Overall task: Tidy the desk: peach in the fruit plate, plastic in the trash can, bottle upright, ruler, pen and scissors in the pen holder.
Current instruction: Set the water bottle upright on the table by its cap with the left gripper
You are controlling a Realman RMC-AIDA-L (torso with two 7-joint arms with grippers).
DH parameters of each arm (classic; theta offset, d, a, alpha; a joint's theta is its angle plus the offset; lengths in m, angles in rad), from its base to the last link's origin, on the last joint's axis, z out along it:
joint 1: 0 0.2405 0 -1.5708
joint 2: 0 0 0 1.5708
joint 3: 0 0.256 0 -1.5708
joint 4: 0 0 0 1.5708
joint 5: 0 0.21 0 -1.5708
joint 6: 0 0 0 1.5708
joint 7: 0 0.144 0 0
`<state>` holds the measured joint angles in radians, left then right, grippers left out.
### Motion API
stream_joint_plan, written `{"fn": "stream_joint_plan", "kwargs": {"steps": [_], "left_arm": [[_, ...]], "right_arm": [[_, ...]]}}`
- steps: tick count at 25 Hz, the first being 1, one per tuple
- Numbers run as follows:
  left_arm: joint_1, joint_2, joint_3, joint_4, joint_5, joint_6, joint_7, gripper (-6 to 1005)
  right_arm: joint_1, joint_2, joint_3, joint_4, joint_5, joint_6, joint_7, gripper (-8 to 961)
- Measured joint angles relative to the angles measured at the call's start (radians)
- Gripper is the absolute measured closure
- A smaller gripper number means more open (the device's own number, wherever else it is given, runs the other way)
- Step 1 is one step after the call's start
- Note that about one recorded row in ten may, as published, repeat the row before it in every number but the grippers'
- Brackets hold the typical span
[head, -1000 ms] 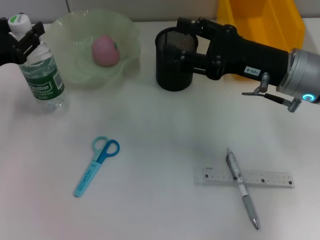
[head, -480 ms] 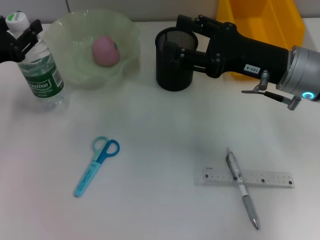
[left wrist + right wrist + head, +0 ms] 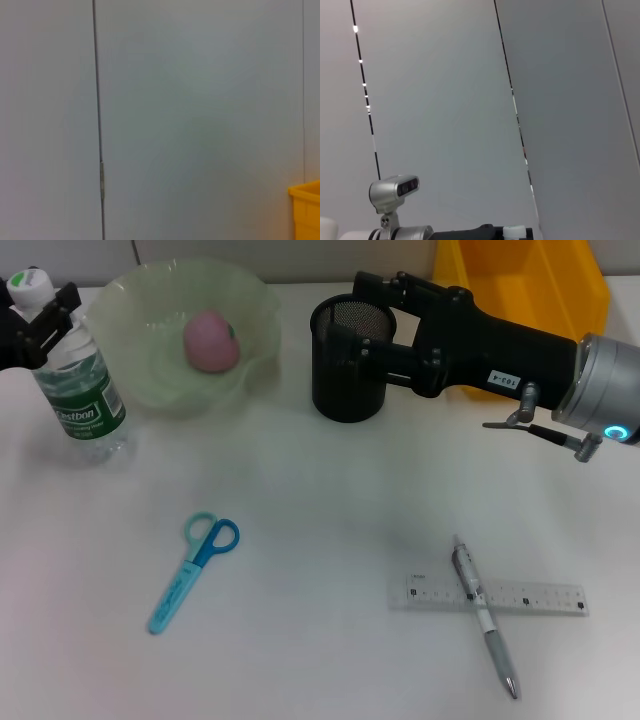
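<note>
A clear water bottle [image 3: 80,405] with a green label stands upright at the far left. My left gripper [image 3: 40,325] is shut on its neck, just under the white cap. A pink peach [image 3: 210,340] lies in the pale green fruit plate [image 3: 150,390]. The black mesh pen holder [image 3: 335,390] stands to the plate's right. My right gripper [image 3: 362,318] hovers open at the holder's right rim, holding nothing. Blue scissors [image 3: 195,570] lie front left. A silver pen [image 3: 485,618] lies across a clear ruler [image 3: 540,597] front right. No plastic waste is in view.
A yellow bin [image 3: 520,275] stands at the back right behind my right arm; its corner also shows in the left wrist view [image 3: 306,210]. Both wrist views otherwise show wall panels, with my left arm low in the right one.
My left gripper and the bottle's top have shifted slightly left, leaving the bottle straighter. My right gripper stayed still beside the pen holder.
</note>
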<state>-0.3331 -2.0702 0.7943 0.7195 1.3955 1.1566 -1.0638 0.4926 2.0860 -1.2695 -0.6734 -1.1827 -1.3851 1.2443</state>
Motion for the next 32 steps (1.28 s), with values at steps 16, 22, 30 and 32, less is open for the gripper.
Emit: {"fn": "stream_joint_plan", "kwargs": {"steps": [16,22,30,32], "left_arm": [[0.017,0.000,0.004,-0.060,-0.074,0.045,0.100,543],[0.017,-0.001,0.011,-0.060,-0.074,0.047,0.104,543],[0.015,-0.001,0.011,-0.070,-0.074,0.048,0.111,542],[0.015,-0.001,0.011,-0.070,-0.074,0.048,0.111,542]], "right_arm": [[0.000,0.002,-0.004,0.000,0.000,0.000,0.000,197],[-0.003,0.002,-0.005,0.001,0.000,-0.003,0.003,198],[-0.002,0.002,-0.006,0.002,0.000,-0.009,0.006,199],[-0.002,0.002,-0.008,0.002,0.000,-0.009,0.006,200]]}}
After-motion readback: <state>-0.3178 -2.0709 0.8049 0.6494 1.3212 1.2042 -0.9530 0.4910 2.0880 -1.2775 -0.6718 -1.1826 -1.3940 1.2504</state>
